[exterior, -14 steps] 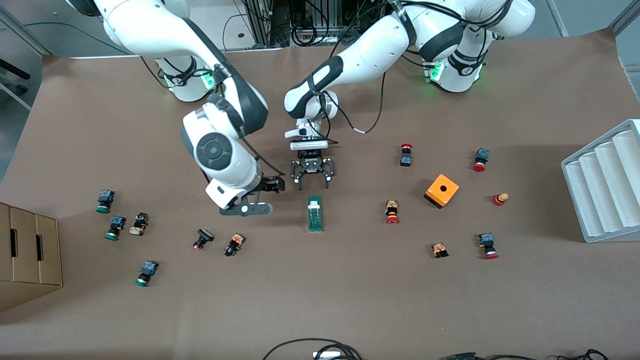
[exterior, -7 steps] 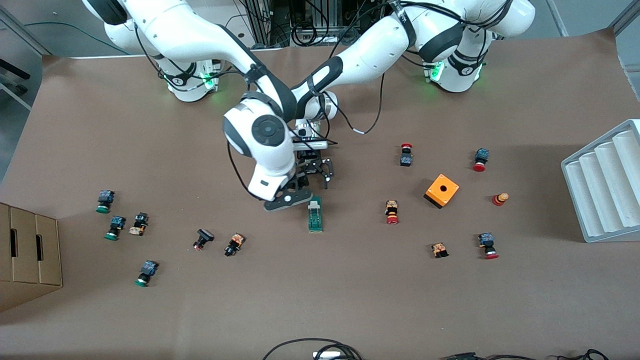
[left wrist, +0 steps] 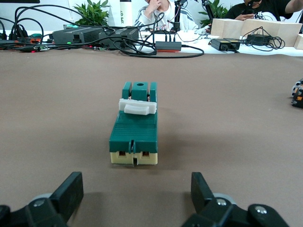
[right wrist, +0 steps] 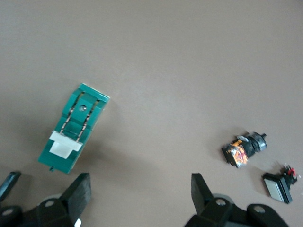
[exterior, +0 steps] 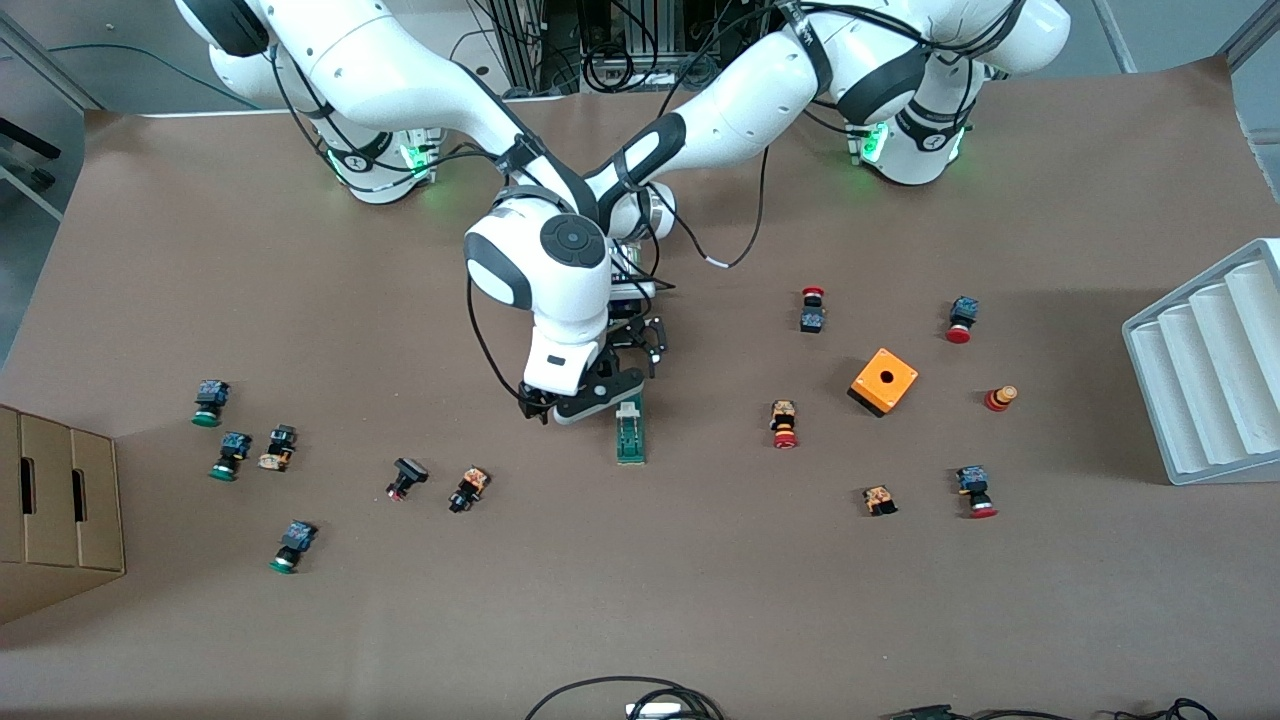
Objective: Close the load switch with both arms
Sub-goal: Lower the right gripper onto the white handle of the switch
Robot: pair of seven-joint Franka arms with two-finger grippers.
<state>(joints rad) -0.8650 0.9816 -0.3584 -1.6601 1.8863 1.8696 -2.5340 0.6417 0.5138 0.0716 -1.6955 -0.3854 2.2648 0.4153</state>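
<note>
A: Where do we put the load switch (exterior: 630, 428)?

B: Lying flat on the brown table (exterior: 700, 600), about mid-table, long axis running from the robots' edge toward the camera's edge. Dark green, white lever (left wrist: 138, 107) across it. Nothing touches it.

A: Left gripper (left wrist: 136, 198)?

B: Low, just off the switch's end that faces the robots' edge. Fingers (left wrist: 67, 193) spread wide, nothing between them; in the left wrist view the switch sits apart from them, centred on the gap.

A: Right gripper (right wrist: 137, 194)?

B: We see it over the table just beside the switch's robot-edge end, toward the right arm's end of the table. Jaws wide apart, holding nothing. In the front view the right arm's wrist covers most of the left gripper.

A: Neighbours?

B: Two small push buttons (exterior: 468, 489) lie toward the right arm's end, a bit nearer the camera than the switch. A red-capped button (exterior: 784, 424) and an orange box (exterior: 883, 381) with a hole lie toward the left arm's end. More buttons are scattered toward both ends. Cardboard box (exterior: 55, 510) at the right arm's end, white ribbed tray (exterior: 1210, 365) at the left arm's end.
</note>
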